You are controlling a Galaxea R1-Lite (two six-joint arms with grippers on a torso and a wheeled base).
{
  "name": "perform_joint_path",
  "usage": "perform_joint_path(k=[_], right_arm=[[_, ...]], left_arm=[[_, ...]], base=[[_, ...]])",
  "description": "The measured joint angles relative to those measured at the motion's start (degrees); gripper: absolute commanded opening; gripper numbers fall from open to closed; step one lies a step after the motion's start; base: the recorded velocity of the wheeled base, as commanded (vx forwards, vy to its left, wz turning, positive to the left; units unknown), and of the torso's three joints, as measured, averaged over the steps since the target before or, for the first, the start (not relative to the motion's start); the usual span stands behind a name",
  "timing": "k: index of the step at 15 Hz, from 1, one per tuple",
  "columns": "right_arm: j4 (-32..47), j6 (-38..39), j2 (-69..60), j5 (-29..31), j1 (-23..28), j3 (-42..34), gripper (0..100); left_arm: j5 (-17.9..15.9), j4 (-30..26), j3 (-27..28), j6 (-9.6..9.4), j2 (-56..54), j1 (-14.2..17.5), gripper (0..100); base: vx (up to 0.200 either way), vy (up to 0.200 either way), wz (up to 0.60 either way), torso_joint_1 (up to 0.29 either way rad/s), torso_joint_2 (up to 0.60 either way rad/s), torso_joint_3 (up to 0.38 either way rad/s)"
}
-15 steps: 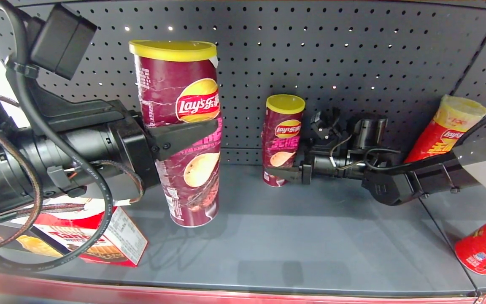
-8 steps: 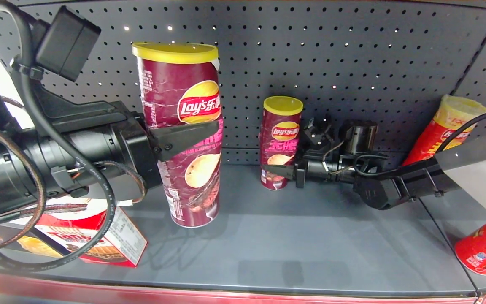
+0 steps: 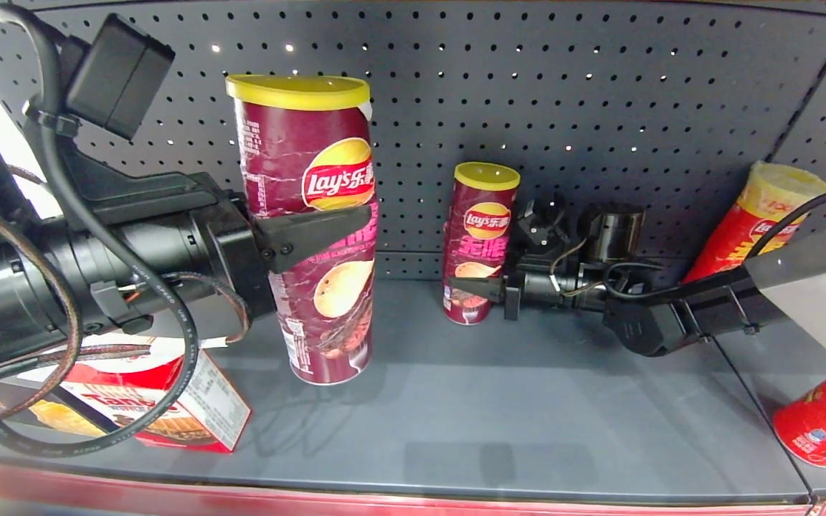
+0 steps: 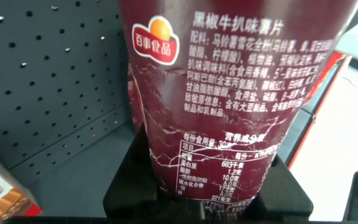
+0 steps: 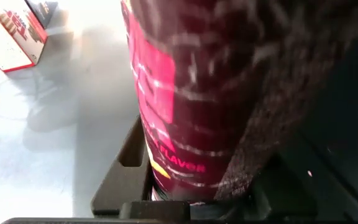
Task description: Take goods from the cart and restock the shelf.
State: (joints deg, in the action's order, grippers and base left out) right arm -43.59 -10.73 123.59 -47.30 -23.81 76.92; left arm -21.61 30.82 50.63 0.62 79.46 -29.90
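My left gripper (image 3: 316, 233) is clamped round the middle of a tall maroon chip can (image 3: 298, 158). The can is yellow-lidded and upright over the shelf (image 3: 499, 423), to the right of a red biscuit box (image 3: 191, 416). My right gripper (image 3: 474, 290), arm stretched level toward the pegboard (image 3: 599, 86), grips a second maroon can (image 3: 483, 215) low on its body, upright at the shelf's back. Farther right, an orange-red can (image 3: 757, 215) leans against the pegboard.

Glossy printed chip canister (image 3: 298, 165), smooth plastic lid (image 3: 298, 89); matt metal shelf (image 3: 528, 416), pegboard (image 3: 599, 86)
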Motion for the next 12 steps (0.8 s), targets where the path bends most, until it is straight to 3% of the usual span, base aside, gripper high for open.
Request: perform_joint_path(k=[4, 12], right_arm=[[-1.93, -0.24, -5.95, 0.39, -1.1, -7.02, 0], [-11.34, -5.08, -21.25, 3.01, -7.28, -36.05, 0]], left_arm=[[-0.02, 0.02, 0.8, -0.02, 0.44, 0.72, 0], [0.02, -0.02, 0.8, -0.02, 0.61, 0.8, 0]], base=[[0.0, 0.0, 0.0, 0.0, 0.0, 0.0], [0.0, 0.0, 0.0, 0.0, 0.0, 0.0]])
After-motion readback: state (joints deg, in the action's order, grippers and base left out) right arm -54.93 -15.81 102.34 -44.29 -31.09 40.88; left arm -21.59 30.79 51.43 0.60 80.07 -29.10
